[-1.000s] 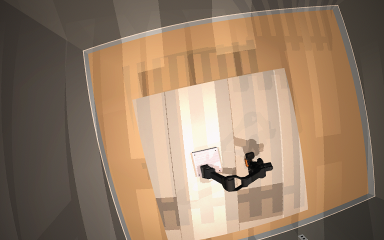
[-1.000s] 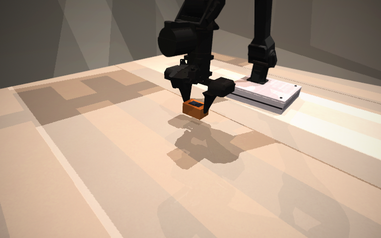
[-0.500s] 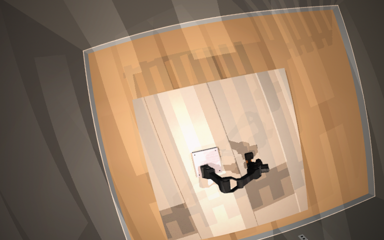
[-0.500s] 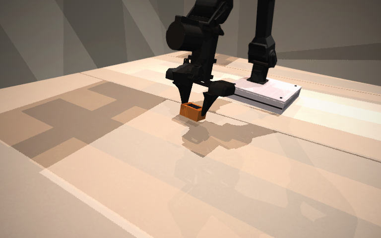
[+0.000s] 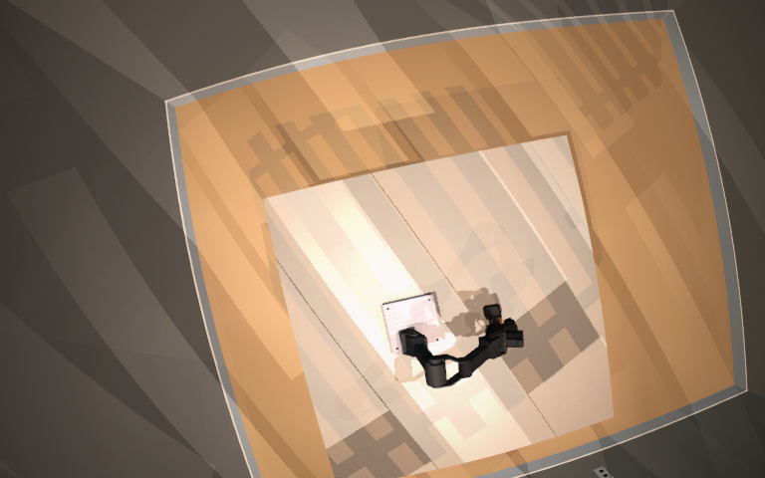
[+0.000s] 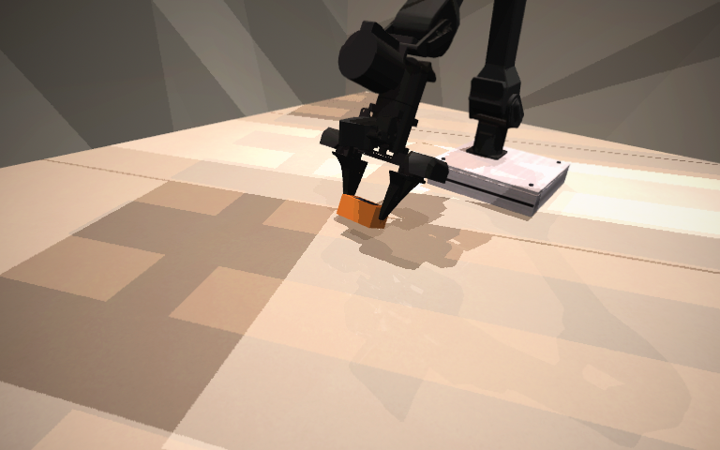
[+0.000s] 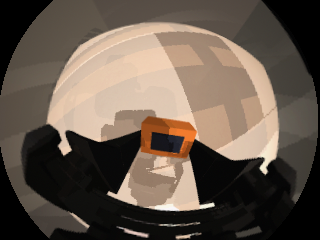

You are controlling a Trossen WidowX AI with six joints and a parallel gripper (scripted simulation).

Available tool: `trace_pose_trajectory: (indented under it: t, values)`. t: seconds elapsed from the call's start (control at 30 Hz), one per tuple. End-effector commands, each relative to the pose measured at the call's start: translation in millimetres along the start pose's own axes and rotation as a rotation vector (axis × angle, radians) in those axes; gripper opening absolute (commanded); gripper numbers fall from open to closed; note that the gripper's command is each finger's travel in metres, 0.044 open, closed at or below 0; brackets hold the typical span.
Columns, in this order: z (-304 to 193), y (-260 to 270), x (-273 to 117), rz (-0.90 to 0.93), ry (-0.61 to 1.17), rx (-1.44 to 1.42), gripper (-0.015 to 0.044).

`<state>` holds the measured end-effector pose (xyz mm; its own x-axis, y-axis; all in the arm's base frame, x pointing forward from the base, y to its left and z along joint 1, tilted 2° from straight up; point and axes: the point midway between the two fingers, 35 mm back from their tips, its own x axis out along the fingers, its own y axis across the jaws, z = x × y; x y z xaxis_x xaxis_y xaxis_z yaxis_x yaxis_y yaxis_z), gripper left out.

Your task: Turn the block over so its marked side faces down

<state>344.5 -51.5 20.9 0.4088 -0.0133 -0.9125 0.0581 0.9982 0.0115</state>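
The orange block (image 5: 499, 321) (image 6: 354, 211) (image 7: 168, 124) is held tilted by my gripper (image 6: 365, 207) (image 7: 166, 136), whose two black fingers are shut on its opposite sides. Its dark rectangular mark (image 7: 162, 142) faces up toward the gripper's palm in the wrist view. In the exterior view only a thin dark strip of the mark shows on the block's upper side. The block appears to hang a little above the pale table (image 5: 468, 197) (image 6: 297, 382) (image 7: 105, 80); the exact gap is hard to tell. Its underside is hidden.
The arm's base stands on a flat whitish plate (image 5: 405, 315) (image 6: 536, 170), behind and to the right of the block in the exterior view. Shadows of the arm lie under and around the block. Brown floor (image 5: 225, 225) surrounds the table in the top view.
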Motion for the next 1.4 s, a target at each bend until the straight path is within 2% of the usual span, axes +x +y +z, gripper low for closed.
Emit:
trace_pose_trajectory:
  t: [0.0, 0.3, 0.87, 1.37]
  values:
    - [0, 1, -3, 0.003, -0.065, -0.001, 0.0]
    - [-3, 1, -5, 0.002, -0.138, -0.003, 0.0]
    - [0, -2, 31, 0.002, -0.361, 0.004, 0.0]
    - [-9, -1, 35, 0.002, -0.564, 0.003, 0.0]
